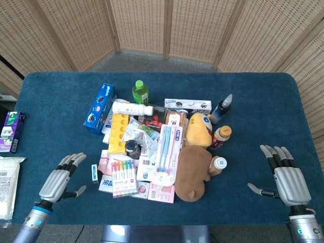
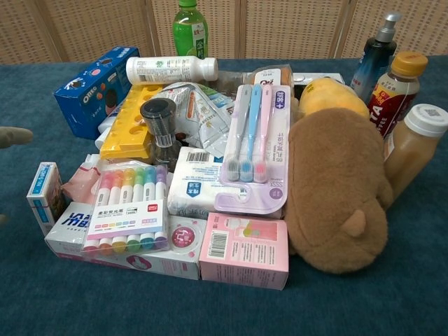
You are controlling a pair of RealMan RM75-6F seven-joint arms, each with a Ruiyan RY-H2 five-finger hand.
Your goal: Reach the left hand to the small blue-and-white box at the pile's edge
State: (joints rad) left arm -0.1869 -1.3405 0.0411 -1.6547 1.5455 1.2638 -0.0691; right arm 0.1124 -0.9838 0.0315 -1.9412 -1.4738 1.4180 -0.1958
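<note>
The left hand hovers palm-down over the blue table with its fingers spread and released, holding nothing; the thumb sticks out toward the pile. In the chest view only a pale fingertip pokes in at the left edge. Just beside those fingers, not touching them, stands the small blue-and-white box at the pile's left edge, upright on its long side, close against a crumpled pink packet and a white carton with blue lettering.

On that carton lies a pack of pastel highlighters, with a pink box to its right. Further in are a pack of toothbrushes, a black-capped jar, a yellow tray with round holes, a blue Oreo box, a white bottle lying on its side, and a green bottle standing behind. A brown plush toy fills the pile's right side, with a yellow plush, a spray bottle and two capped drink bottles beside it.

The right hand rests well apart at the table's right, fingers extended and apart, empty.
</note>
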